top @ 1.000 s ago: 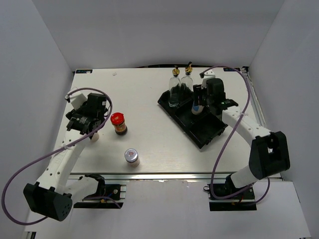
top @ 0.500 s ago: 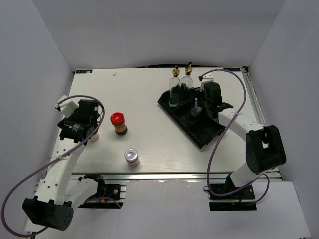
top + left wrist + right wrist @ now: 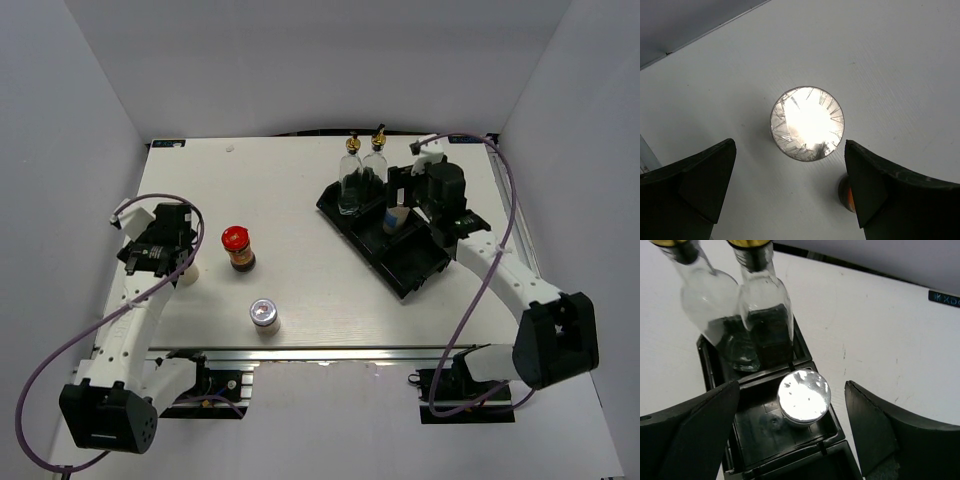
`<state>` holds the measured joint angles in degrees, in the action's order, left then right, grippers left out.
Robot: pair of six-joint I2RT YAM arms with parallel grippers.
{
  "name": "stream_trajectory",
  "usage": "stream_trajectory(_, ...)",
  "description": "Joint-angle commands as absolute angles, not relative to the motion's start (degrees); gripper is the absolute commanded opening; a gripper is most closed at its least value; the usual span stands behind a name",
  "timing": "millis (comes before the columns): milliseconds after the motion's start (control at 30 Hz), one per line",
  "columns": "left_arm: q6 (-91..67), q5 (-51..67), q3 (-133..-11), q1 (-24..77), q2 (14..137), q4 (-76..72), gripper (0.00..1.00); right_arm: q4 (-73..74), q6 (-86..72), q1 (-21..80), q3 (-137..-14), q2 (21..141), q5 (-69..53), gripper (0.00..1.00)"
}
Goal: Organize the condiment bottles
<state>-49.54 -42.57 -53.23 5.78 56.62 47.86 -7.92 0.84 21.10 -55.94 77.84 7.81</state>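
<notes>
Two glass bottles [image 3: 349, 180] with gold pourers stand side by side in the far compartment of the black tray [image 3: 425, 262]. One silver-capped shaker [image 3: 804, 396] stands in the middle compartment, under the right gripper [image 3: 792, 385], whose jaws are spread wide and grip nothing. One red-lidded jar [image 3: 238, 245] and a second shaker [image 3: 264, 314] stand on the table [image 3: 300, 190]. A third shaker [image 3: 807, 130] stands below the left gripper [image 3: 790, 142], likewise wide apart and empty. A small dark label [image 3: 944, 298] seems lettered, too blurred to read.

Silver-capped shaker [image 3: 807, 123] upright; between spread jaws; untouched
</notes>
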Motion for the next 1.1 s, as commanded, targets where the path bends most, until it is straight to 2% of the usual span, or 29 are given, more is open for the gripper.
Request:
stream_trajectory(0, -48.1, -41.8, -52.6, 3.9, 58.5, 43.2, 0.98, -10.7, 2.2, 21.0, -54.8, 73.3, 4.2, 0.89)
stream_trajectory(267, -46.0, -36.4, -50.5, 0.1, 61.5, 38.0, 0.98, -10.0, 2.3, 21.0, -54.1, 67.1, 0.5, 0.89)
stream_trajectory(500, -44.7, -30.9, -47.9, -2.1, 64.8, 34.1, 0.98, -8.5, 1.7, 21.0, -53.3, 62.3, 3.9, 0.89)
stream_trajectory(567, -44.4, -30.2, -47.9, -2.2, 65.2, 33.6, 0.95, -8.0, 1.7, 21.1, -53.3, 61.5, 5.1, 0.89)
stream_trajectory(600, -43.6, -29.8, -48.1, -2.2, 65.6, 33.5, 0.91, -7.7, 1.7, 21.0, -53.3, 61.3, 6.7, 0.89)
stream_trajectory(667, -43.0, -29.4, -50.5, -2.2, 67.1, 35.6, 0.73, -7.2, 1.8, 21.0, -53.4, 60.8, 8.4, 0.89)
stream_trajectory(733, -42.2, -30.1, -52.4, -2.2, 68.1, 37.4, 0.53, -6.6, 1.8, 21.0, -53.5, 60.4, 11.0, 0.89)
stream_trajectory(767, -42.1, -30.9, -53.3, -2.2, 68.3, 39.1, 0.36, -6.6, 1.8, 21.1, -53.4, 59.9, 11.8, 0.89)
stream_trajectory(800, -42.0, -31.1, -55.0, -2.2, 68.2, 39.8, 0.28, -6.5, 1.4, 21.1, -53.2, 59.8, 13.0, 0.89)
stream_trajectory(867, -42.1, -30.3, -56.3, -2.2, 66.6, 40.9, 0.18, -6.5, 0.9, 21.0, -53.0, 59.6, 14.0, 0.89)
stream_trajectory(933, -41.4, -28.7, -58.3, -2.2, 64.9, 40.7, 0.14, -6.2, 0.4, 20.9, -53.5, 59.9, 16.7, 0.89)
stream_trajectory(1000, -40.1, -25.4, -60.0, -2.2, 61.5, 39.5, 0.05, -5.6, -2.1, 20.7, -54.0, 60.1, 21.8, 0.89)
stream_trajectory(1067, -38.9, -22.3, -63.4, -2.1, 59.8, 37.1, 0.02, -4.2, -5.0, 19.2, -54.8, 60.6, 24.7, 0.89)
